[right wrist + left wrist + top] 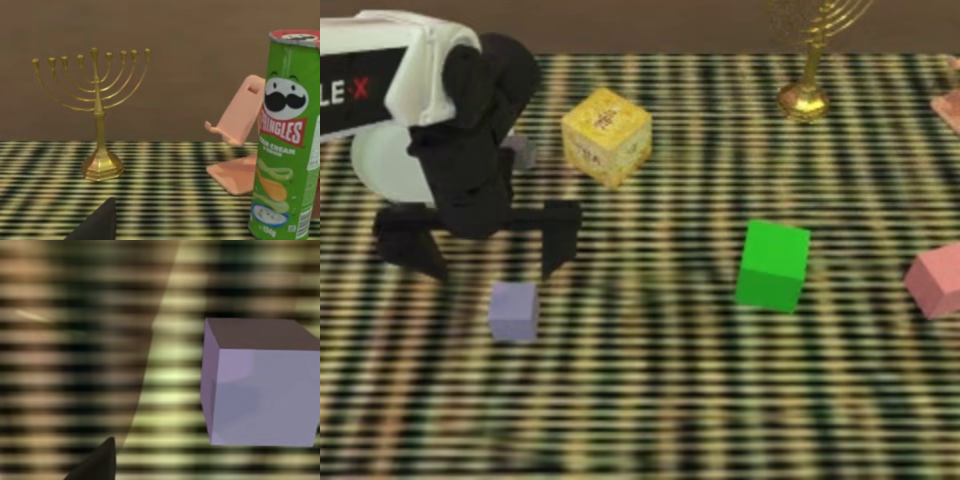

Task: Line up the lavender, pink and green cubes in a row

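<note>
lavender cube (513, 311), small, pale, matte

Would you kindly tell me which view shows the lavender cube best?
The left wrist view: the lavender cube fills much of it. The top view shows it small, near the left gripper. The right wrist view misses it.

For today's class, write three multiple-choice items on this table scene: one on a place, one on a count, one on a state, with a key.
1. Which cube lies nearest the left gripper?
A. green cube
B. lavender cube
C. pink cube

2. How many cubes show in the top view?
A. two
B. three
C. four

3. The left gripper's fingers are:
A. spread, holding nothing
B. shut on a cube
C. out of view

Key:
1 B: the lavender cube sits just below the fingertips.
2 C: lavender, green cube, pink cube, yellow cube.
3 A: both fingers stand apart over the bare table.
</note>
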You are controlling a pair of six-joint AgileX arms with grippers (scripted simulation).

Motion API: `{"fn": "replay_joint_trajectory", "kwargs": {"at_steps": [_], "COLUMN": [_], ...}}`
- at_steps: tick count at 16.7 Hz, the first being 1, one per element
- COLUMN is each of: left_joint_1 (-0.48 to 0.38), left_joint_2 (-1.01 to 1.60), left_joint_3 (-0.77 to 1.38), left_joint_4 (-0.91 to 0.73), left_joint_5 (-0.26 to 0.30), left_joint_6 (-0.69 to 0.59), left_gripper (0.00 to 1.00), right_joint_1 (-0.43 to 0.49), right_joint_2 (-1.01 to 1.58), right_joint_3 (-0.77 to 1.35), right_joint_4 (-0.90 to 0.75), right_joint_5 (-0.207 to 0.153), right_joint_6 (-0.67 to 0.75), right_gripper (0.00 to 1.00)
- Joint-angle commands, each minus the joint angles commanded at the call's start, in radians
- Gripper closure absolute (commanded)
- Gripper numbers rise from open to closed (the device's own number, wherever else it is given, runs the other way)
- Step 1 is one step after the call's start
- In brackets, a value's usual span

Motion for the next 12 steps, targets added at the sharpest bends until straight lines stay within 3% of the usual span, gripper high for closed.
{"fn": "replay_joint_trajectory", "kwargs": {"at_steps": [7,12], "left_joint_1": [0.001,-0.001], "left_joint_2": [0.014,0.091], "left_joint_3": [0.009,-0.065], "left_joint_4": [-0.002,0.15], "left_joint_5": [0.0,0.0], "left_joint_6": [-0.002,0.0], "left_gripper": [0.0,0.0], "right_joint_1": [0.0,0.0], "right_joint_2": [0.0,0.0], "right_joint_3": [0.0,0.0], "right_joint_4": [0.0,0.0], "right_joint_5": [0.0,0.0], "right_joint_6": [0.0,0.0], "right_gripper": [0.0,0.0]}}
